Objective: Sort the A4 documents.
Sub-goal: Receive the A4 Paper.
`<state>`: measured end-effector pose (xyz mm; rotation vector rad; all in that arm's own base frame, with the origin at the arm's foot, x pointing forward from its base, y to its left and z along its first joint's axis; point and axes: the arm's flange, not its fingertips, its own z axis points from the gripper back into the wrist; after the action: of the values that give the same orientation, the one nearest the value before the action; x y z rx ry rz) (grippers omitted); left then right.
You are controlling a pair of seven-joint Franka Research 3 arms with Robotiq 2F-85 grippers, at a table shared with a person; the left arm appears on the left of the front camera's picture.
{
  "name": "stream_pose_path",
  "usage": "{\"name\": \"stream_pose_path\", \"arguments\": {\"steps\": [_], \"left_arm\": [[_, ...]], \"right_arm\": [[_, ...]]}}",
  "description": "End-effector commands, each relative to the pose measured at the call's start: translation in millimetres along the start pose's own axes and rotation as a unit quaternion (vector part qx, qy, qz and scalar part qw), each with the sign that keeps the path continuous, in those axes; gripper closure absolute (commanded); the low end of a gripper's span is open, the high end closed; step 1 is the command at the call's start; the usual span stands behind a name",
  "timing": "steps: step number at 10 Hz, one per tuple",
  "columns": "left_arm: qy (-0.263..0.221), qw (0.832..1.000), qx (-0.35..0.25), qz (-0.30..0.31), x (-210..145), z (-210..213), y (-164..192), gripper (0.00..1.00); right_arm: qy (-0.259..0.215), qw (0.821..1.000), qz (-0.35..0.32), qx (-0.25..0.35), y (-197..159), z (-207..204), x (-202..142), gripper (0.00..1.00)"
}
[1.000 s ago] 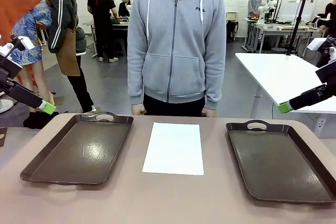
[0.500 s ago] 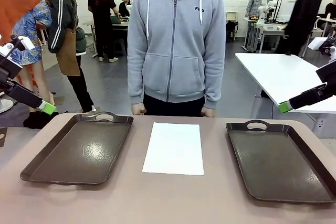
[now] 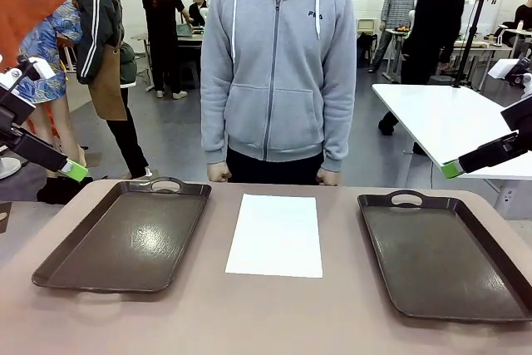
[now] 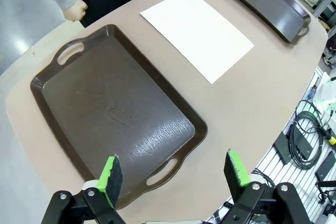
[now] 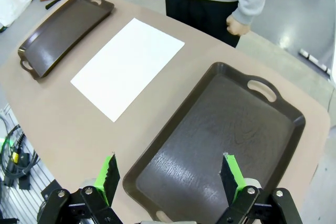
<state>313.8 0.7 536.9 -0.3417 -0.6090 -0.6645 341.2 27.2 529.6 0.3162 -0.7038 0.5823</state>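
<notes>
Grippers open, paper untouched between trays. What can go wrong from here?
The thin white rectangular paper lies flush on the tan tabletop: the open left gripper or right gripper may crumple it or miss its edge.
The raised rim of the dark brown left tray or right tray could snag a dragged sheet.
A person's hand sits near the paper's far edge.

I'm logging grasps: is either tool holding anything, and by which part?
Nothing is held. The left tool and right tool are open and empty; the paper lies untouched on the table.

Matt white paper sheet (image 3: 275,234); glossy brown trays (image 3: 125,239), probably plastic; matt tabletop (image 3: 274,313).
</notes>
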Motion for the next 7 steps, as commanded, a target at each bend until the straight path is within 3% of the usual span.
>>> {"name": "stream_pose_path", "arguments": {"steps": [1, 7], "left_arm": [[-0.002, 1.0, -0.005, 0.0, -0.3, -0.1, 0.3, 0.0], [-0.002, 1.0, -0.005, 0.0, -0.3, -0.1, 0.3, 0.0]], "right_arm": [[0.002, 1.0, 0.003, 0.004, -1.2, -1.9, -0.8, 0.0], [0.002, 1.0, 0.003, 0.004, -1.2, -1.9, -0.8, 0.0]]}}
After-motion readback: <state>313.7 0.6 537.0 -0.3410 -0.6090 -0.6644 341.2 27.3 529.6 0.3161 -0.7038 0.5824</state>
